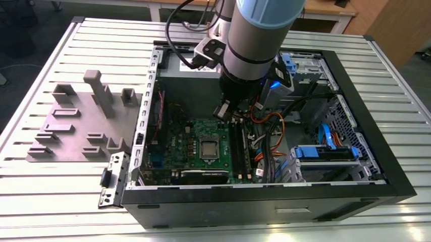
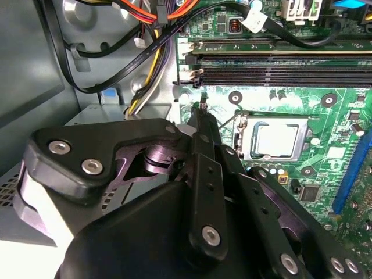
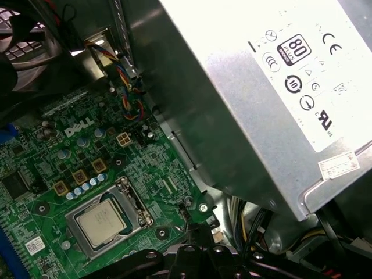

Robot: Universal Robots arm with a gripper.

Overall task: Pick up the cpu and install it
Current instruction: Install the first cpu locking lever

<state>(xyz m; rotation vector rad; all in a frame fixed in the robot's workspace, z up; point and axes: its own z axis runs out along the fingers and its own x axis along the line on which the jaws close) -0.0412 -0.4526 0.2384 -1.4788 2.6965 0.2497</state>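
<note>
The cpu (image 3: 103, 222) has a pale, matt metal top, seated in a shiny metal socket frame (image 3: 131, 203) on the glossy green motherboard (image 3: 70, 168). The gripper (image 2: 200, 116) is matt black, with bright metal screws; the power supply (image 3: 244, 99) is dull grey sheet metal.

Hidden and cut-off parts

The gripper's (image 2: 200, 125) black linkage covered the lower motherboard (image 2: 325, 133) in the second wrist view; the power supply (image 3: 261, 99) ran past the first wrist view's edge.
</note>
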